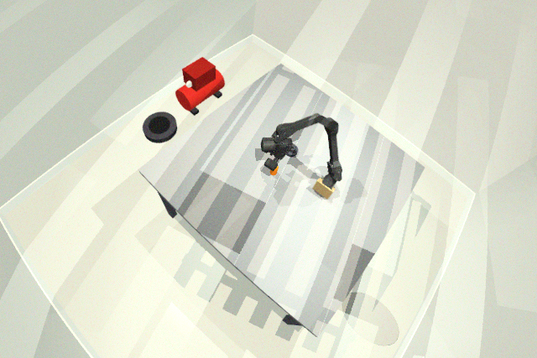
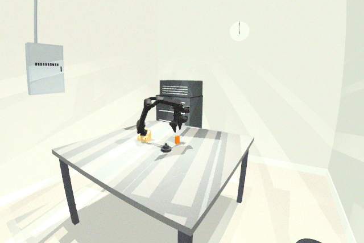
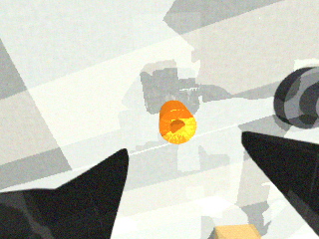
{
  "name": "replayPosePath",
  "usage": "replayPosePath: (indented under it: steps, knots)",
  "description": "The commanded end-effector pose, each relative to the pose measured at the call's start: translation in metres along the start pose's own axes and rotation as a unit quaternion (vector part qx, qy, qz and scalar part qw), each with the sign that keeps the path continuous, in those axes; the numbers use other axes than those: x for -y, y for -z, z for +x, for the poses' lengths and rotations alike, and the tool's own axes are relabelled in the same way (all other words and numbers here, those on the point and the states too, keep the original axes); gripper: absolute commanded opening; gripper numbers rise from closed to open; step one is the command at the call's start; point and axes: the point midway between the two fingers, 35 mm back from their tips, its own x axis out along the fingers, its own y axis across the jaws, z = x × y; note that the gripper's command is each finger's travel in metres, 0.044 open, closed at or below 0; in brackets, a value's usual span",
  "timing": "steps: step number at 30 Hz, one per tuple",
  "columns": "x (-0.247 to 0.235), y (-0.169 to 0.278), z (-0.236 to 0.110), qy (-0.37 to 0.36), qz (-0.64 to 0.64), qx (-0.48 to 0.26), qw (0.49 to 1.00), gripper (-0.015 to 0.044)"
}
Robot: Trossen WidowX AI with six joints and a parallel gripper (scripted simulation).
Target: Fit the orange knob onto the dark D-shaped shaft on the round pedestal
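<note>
One arm stands on the table [image 2: 205, 175], bent over from its tan base block [image 2: 144, 137], and its gripper [image 2: 176, 124] hangs spread wide and holding nothing, pointed downward above the orange knob [image 2: 177, 139]. In the exterior view the knob stands upright on the table, apart from the fingertips, which hang above it with a gap of air between. The wrist view looks down between the two dark fingers, one at the lower left and one at the lower right, with the orange knob [image 3: 176, 122] framed in the space between them farther off; its open hole faces the camera, and a flat side of that hole cannot be made out. The round pedestal [image 2: 166, 148] with its dark shaft sits on the table near the knob, to the left and nearer in the exterior view, and not touching it; in the wrist view it shows as a dark rounded shape [image 3: 299, 97] at the right edge. From the top view the gripper [image 1: 272, 162] partly covers the knob [image 1: 273, 169], whose orange shows just under it. A dark tool cabinet [image 2: 182, 102] stands behind the table by the far wall.
</note>
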Motion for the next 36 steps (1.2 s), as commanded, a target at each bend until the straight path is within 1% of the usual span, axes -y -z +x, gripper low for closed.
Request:
replayPosePath:
  steps: [1,4,7,13,36]
  knots:
    - [0.001,0.002,0.016,0.007,-0.004,-0.006,1.0,0.044]
    - [0.001,0.002,0.018,0.007,-0.004,-0.006,1.0,0.044]
    - [0.0,0.0,0.03,0.007,-0.004,-0.006,1.0,0.044]
    - [0.0,0.0,0.033,0.007,-0.004,-0.006,1.0,0.044]
    - [0.0,0.0,0.07,0.008,-0.004,-0.006,1.0,0.044]
